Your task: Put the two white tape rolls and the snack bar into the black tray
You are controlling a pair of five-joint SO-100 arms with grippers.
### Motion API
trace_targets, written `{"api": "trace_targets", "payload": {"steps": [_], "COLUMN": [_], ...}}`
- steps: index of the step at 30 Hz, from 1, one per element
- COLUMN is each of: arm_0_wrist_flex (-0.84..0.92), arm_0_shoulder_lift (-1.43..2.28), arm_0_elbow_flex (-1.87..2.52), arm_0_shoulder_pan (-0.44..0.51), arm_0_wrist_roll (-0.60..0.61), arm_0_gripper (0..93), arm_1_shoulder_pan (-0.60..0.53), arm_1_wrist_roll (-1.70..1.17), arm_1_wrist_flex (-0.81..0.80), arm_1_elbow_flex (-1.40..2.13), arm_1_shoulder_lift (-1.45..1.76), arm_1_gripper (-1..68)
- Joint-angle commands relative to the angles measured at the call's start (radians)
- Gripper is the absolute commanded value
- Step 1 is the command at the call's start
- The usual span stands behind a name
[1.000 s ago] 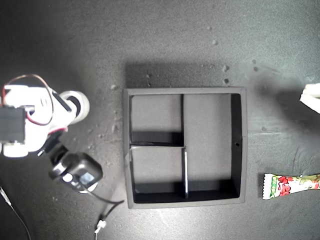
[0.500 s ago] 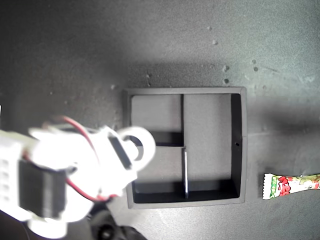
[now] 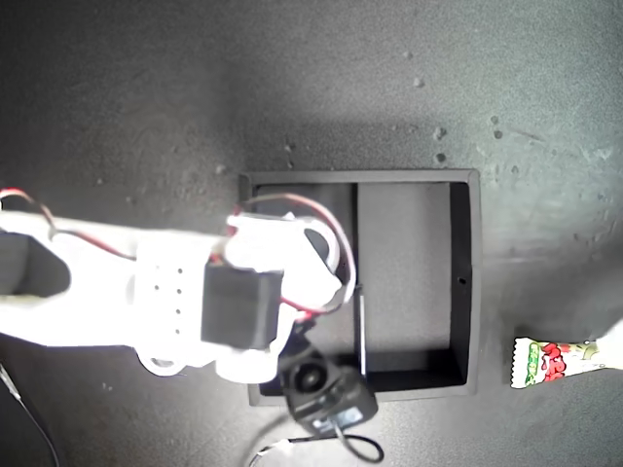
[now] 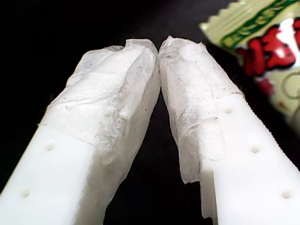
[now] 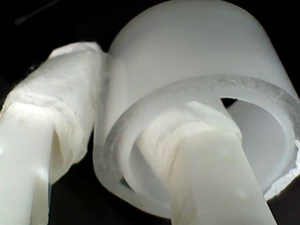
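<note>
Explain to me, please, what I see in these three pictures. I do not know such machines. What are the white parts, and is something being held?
The white parts are two small robot arms. One picture looks down from above: a black tray with compartments lies on a dark surface, and one arm reaches over it. The snack bar lies outside the tray, at the exterior view's right. The other two pictures come from cameras mounted on the grippers. My second gripper holds a white tape roll, one finger inside its hole. My first gripper is closed and empty, close to the snack bar.

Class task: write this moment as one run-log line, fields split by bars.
second end effector: shut on tape roll, over black tray | first end effector: shut, empty, beside snack bar | tray: nothing visible inside
</note>
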Motion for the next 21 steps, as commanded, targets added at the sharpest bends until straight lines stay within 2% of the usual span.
{"api": "trace_targets", "payload": {"steps": [1,4,8,12,16,21], "arm_0_wrist_flex": [0.017,0.017,0.017,0.017,0.017,0.018], "arm_0_shoulder_lift": [-0.043,-0.067,-0.035,0.06,0.23,0.552], "arm_0_elbow_flex": [-0.095,-0.112,-0.101,-0.075,0.002,0.16], "arm_0_shoulder_pan": [-0.011,-0.023,-0.044,-0.052,-0.061,-0.051], "arm_0_wrist_roll": [-0.002,-0.006,-0.003,0.008,0.02,0.002], "arm_0_gripper": [0.1,3.7,10.1,13.3,12.9,12.8], "arm_1_shoulder_pan": [-0.14,-0.225,-0.291,-0.316,-0.319,-0.295], "arm_1_wrist_roll": [0.278,0.425,0.537,0.586,0.594,0.589], "arm_1_wrist_flex": [-0.107,-0.239,-0.357,-0.376,-0.37,-0.393], "arm_1_elbow_flex": [0.066,0.207,0.345,0.402,0.446,0.492], "arm_1_shoulder_lift": [-0.012,-0.012,0.0,0.0,0.0,-0.011], "arm_1_gripper": [3.0,21.7,29.9,32.5,32.1,26.6]}}
